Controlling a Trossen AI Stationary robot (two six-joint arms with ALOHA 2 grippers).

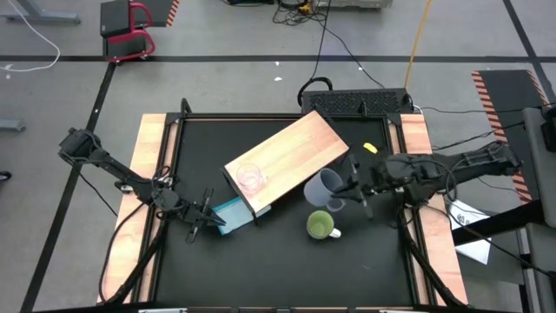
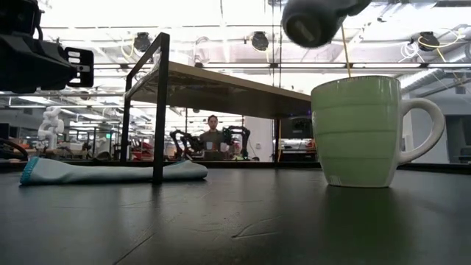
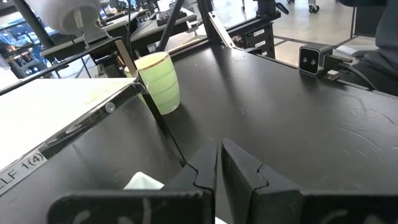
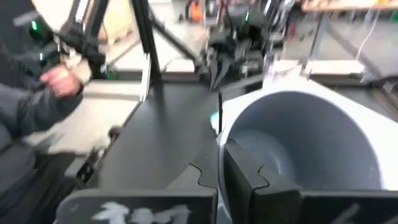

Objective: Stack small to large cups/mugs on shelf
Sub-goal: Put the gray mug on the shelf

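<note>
Green mug (image 2: 362,131) stands on open desk (image 1: 261,269) near shelf (image 1: 287,161); right fingers (image 4: 245,167) clamp grey mug (image 1: 323,186) aloft beside shelf edge. Left fingers (image 3: 208,168) together by teal cloth (image 1: 231,214).

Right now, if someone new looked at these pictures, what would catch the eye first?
The right gripper holds the grey mug by its rim, lifted off the table beside the shelf's right end. The glass cup already stands on the shelf top, near its front end. The green mug waits on the table in front, and the left gripper rests shut by the teal cloth.
</note>
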